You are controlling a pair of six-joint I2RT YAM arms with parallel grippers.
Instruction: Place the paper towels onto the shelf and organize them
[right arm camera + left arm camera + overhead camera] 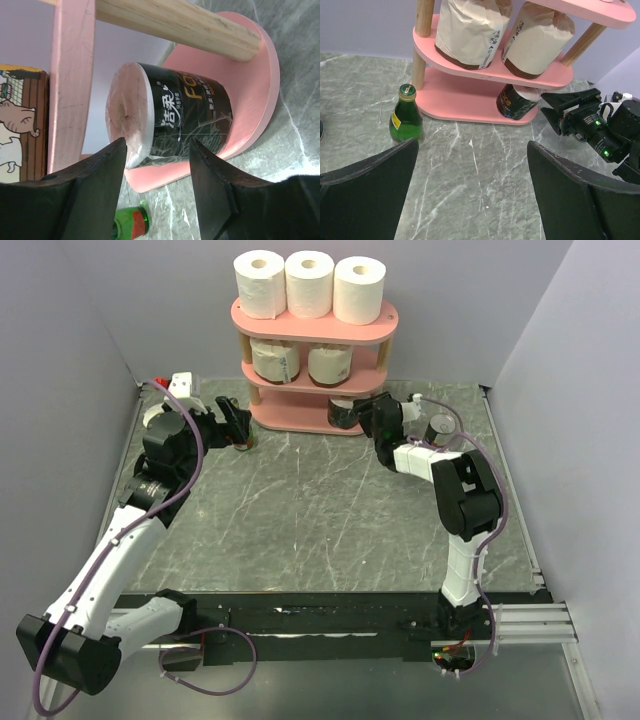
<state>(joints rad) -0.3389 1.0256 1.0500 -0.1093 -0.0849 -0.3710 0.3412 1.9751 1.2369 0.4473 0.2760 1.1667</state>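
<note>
The pink shelf (pixel 310 332) stands at the back centre. Three white rolls (pixel 309 284) sit on its top board and two cream-beige rolls (pixel 276 362) on the middle board. One dark-banded roll (pixel 344 416) stands at the right end of the bottom board (pixel 250 90); no second dark roll shows. My right gripper (pixel 364 414) is open, turned sideways, with that roll (pixel 170 125) just beyond its fingertips (pixel 120 150). My left gripper (pixel 237 423) is open and empty over the table, left of the shelf (pixel 460 100).
A green glass bottle (pixel 406 117) stands on the table at the shelf's left front post, also seen in the right wrist view (pixel 131 223). A small metal can (pixel 437 427) sits behind the right arm. Grey walls close in the left, back and right.
</note>
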